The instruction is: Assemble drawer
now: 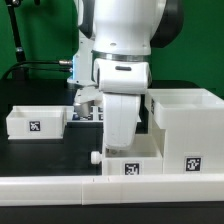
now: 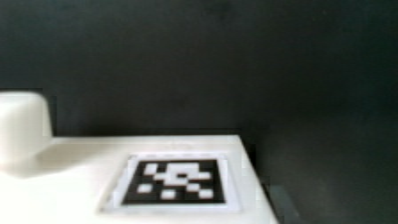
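Note:
The tall boxy housing (image 1: pixel 185 125) stands at the exterior view's right with a tag low on its front. One shallow tray (image 1: pixel 35 122) with a tag sits at the exterior view's left. The second tray (image 1: pixel 135 166) sits front centre with a small knob (image 1: pixel 97 156) on its side. My gripper (image 1: pixel 120 142) hangs straight down onto this tray, and its fingers are hidden behind the hand. The wrist view shows the tray's tagged white face (image 2: pixel 178 180) and a rounded white knob (image 2: pixel 22 130) close up. No fingertips show there.
A low white rail (image 1: pixel 60 190) with no tag runs along the front edge, just before the centre tray. The marker board (image 1: pixel 85 116) lies flat behind the arm. The table is black with a green backdrop behind.

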You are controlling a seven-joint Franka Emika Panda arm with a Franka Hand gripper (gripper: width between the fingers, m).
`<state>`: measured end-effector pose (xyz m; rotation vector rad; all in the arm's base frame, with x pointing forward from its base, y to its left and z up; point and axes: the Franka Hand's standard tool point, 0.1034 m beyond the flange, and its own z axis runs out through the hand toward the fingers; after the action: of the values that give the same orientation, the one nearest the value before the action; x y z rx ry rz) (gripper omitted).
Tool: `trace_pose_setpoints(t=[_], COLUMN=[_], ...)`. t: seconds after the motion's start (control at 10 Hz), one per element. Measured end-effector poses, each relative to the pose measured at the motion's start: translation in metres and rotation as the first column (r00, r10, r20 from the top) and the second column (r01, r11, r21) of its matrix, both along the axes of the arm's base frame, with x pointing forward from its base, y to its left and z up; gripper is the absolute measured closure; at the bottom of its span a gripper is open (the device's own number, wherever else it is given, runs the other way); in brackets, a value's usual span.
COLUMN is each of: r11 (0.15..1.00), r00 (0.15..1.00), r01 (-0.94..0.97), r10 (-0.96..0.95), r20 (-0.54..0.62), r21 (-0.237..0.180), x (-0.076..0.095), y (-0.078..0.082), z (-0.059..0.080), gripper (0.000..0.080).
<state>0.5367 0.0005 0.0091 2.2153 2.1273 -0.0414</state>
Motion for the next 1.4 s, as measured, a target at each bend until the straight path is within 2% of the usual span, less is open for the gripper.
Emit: trace_pose_setpoints(t=[0.4,1.4], r11=[0.999,1.000], r00=[0.999,1.000], r01=[0.034,0.005], r10=[-0.034,-0.006], r20=[-0.009,-0.018], r21=[-0.004,-0.010], x=[-0.0011,-0.0031], y=[-0.0055,-0.0023], z=[0.0001,-0.0010], gripper=[0.0755,0.0755])
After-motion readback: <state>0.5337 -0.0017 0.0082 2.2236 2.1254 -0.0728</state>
